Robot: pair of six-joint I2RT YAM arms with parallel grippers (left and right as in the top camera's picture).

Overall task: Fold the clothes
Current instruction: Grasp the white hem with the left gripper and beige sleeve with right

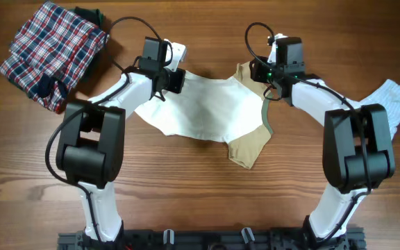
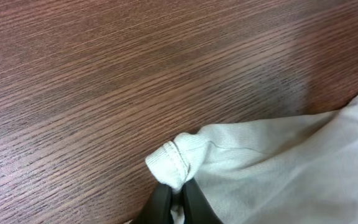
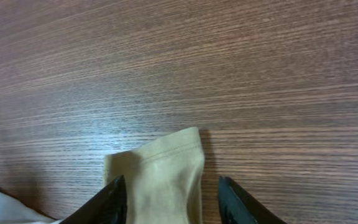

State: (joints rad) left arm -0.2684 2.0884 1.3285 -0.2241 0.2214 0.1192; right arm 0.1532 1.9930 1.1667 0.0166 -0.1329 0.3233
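Cream top (image 1: 200, 107), corner in left tool (image 2: 174, 202)

White-link left arm (image 1: 92, 139) & right arm (image 1: 356, 149), blk joint housings, blk cables (image 1: 132, 19), right gripper (image 3: 170, 179) blk fingers (image 3: 107, 202)

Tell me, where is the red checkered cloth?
In the overhead view the red checkered cloth lies folded at the far left of the table, left of the left hand and apart from the cream-white top.
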